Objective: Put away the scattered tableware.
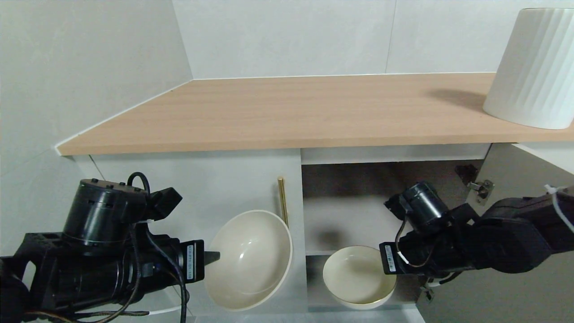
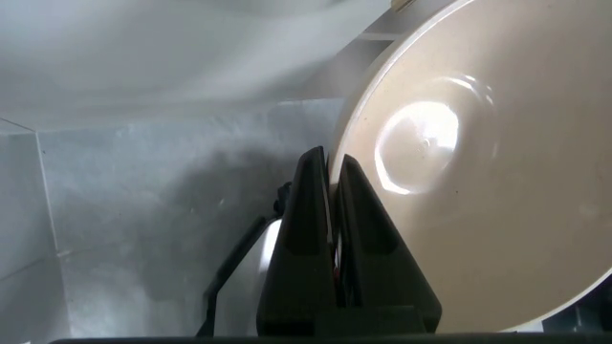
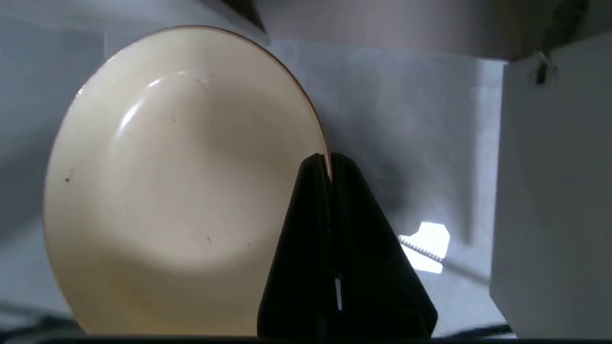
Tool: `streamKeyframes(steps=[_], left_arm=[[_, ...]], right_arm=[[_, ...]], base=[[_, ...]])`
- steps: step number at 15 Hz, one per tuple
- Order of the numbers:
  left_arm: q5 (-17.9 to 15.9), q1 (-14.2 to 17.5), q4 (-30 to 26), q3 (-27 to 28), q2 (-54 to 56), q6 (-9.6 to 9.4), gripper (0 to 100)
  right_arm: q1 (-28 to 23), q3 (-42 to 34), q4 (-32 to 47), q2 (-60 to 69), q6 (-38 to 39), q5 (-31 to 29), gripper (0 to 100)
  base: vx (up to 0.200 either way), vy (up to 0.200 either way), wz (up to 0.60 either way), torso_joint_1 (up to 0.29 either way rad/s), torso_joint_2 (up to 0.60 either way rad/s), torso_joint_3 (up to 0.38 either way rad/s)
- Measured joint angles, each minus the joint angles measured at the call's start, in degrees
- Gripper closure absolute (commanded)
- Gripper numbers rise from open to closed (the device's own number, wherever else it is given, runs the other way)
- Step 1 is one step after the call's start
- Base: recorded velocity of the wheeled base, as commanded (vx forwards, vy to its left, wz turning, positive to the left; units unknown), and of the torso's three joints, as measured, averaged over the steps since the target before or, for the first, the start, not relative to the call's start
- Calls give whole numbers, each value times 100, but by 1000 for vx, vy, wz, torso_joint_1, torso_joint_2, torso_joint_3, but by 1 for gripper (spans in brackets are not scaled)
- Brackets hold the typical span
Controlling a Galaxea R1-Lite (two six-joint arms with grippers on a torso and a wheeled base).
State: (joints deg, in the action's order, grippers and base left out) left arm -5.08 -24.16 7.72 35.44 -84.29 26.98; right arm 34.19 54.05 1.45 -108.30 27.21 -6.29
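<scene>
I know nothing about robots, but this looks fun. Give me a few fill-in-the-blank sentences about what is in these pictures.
1. The left gripper and the right gripper are each shut on the rim of a cream ____.
2. The left gripper's bowl is ____ than the right gripper's bowl.
3. The cabinet door beside the right arm stands ____.
4. The ribbed container on the countertop is ____ in colour.
Missing words: bowl; larger; open; white.
</scene>
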Motion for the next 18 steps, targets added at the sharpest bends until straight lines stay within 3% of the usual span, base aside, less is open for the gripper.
streamKeyframes(steps=[5, 9, 18], left_arm=[[9, -56, 0, -13, -13, -2, 100], [9, -83, 5, -30, -20, -2, 100], [22, -108, 5, -38, -66, 0, 100]], right_arm=[[-471, 33, -1724, -1069, 16, -183, 100], [-694, 138, -2666, -1794, 18, -752, 100], [-1050, 1019, -2805, -2695, 46, -1325, 100]], base=[[0, 0, 0, 0, 0, 0], [0, 0, 0, 0, 0, 0], [0, 0, 0, 0, 0, 0]])
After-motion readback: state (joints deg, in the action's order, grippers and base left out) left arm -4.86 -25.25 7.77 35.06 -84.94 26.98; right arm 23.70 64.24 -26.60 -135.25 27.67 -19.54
